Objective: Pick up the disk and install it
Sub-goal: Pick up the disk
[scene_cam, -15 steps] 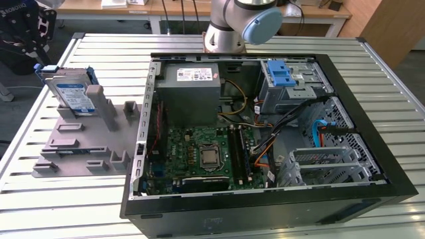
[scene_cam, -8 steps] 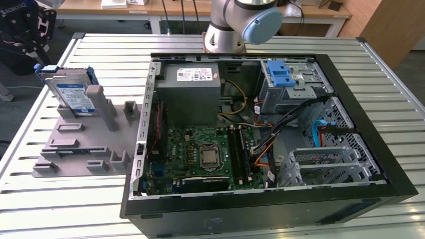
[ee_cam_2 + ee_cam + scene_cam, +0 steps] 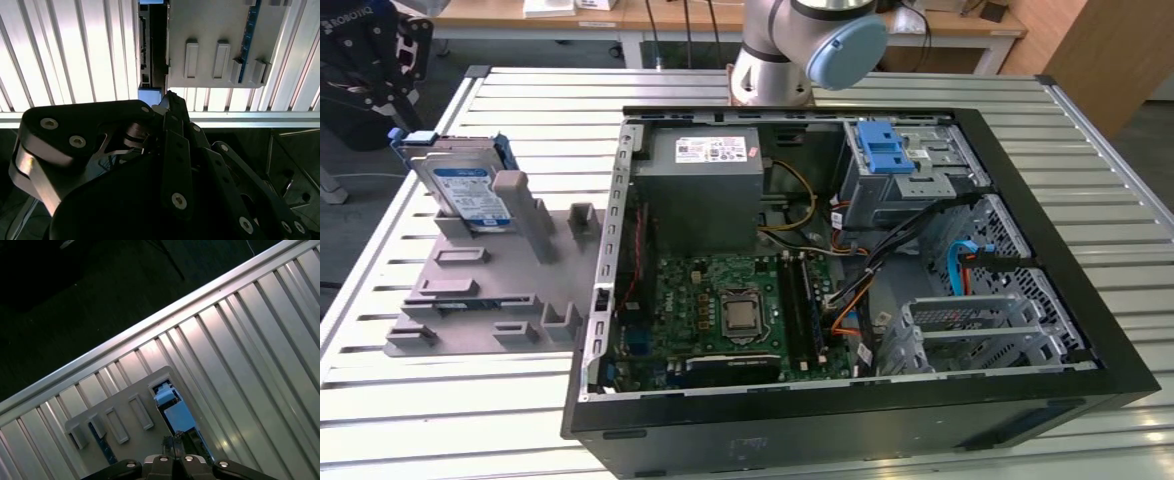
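Observation:
The disk [image 3: 460,185] is a silver drive with a white-and-blue label in a blue carrier. It stands on edge in a grey slotted holder [image 3: 494,290] at the exterior view's left. In the second wrist view, the disk [image 3: 149,50] appears edge-on beside the holder [image 3: 220,45], with my gripper [image 3: 170,100] above it and apart from it. The first wrist view has the blue carrier of the disk [image 3: 172,410] just beyond my gripper [image 3: 176,441], with the holder [image 3: 125,415] alongside.
An open computer case [image 3: 1067,300] lies on the slatted metal table [image 3: 427,420], right of the holder. Inside are a grey power supply [image 3: 700,180], a motherboard [image 3: 734,310], a drive bay with a blue latch [image 3: 887,150] and a metal drive cage [image 3: 974,330]. The arm's base [image 3: 781,60] stands behind the case.

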Available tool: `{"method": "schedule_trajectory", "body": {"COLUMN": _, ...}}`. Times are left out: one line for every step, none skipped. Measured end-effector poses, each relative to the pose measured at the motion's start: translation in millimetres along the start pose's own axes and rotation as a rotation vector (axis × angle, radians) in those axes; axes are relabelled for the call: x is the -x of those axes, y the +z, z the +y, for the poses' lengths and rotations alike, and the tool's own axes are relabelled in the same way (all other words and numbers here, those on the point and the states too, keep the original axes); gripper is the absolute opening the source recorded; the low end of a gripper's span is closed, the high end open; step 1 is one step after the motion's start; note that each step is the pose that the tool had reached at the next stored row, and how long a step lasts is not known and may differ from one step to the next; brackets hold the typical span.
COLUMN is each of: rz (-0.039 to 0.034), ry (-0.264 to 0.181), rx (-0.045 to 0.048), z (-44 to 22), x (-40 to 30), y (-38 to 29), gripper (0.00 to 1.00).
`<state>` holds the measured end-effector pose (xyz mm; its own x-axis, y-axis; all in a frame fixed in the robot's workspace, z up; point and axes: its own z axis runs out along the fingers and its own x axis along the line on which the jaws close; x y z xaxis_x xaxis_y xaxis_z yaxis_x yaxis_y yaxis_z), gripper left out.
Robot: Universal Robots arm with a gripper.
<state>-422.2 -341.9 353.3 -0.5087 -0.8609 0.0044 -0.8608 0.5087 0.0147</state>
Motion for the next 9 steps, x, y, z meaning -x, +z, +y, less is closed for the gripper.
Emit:
{"method": "schedule_trajectory", "body": {"rz": 0.0, "ry": -0.002, "rx": 0.0, "z": 0.0, "x": 0.0, "y": 0.0, "gripper": 0.11}}
{"method": "schedule_trajectory", "body": {"rz": 0.0, "ry": -0.003, "rx": -0.0001, "z": 0.0, "x": 0.0, "y": 0.0, "gripper": 0.11}}
{"method": "schedule_trajectory", "body": {"rz": 0.0001, "ry": -0.005, "rx": 0.0, "z": 0.0, "x": 0.0, "y": 0.0, "gripper": 0.11}}
{"method": "schedule_trajectory", "body": {"rz": 0.0001, "ry": -0.007, "rx": 0.0, "z": 0.0, "x": 0.0, "y": 0.0, "gripper": 0.11}}
{"method": "schedule_trajectory", "body": {"rz": 0.0002, "ry": -0.008, "rx": 0.0, "z": 0.0, "x": 0.0, "y": 0.0, "gripper": 0.11}}
{"method": "schedule_trajectory", "body": {"rz": 0.0002, "ry": -0.01, "rx": 0.0, "z": 0.0, "x": 0.0, "y": 0.0, "gripper": 0.11}}
{"method": "schedule_trajectory", "body": {"rz": 0.0002, "ry": -0.011, "rx": 0.0, "z": 0.0, "x": 0.0, "y": 0.0, "gripper": 0.11}}
{"method": "schedule_trajectory", "body": {"rz": 0.0002, "ry": -0.013, "rx": -0.0001, "z": 0.0, "x": 0.0, "y": 0.0, "gripper": 0.11}}
{"method": "schedule_trajectory", "body": {"rz": 0.0002, "ry": -0.014, "rx": -0.0001, "z": 0.0, "x": 0.0, "y": 0.0, "gripper": 0.11}}
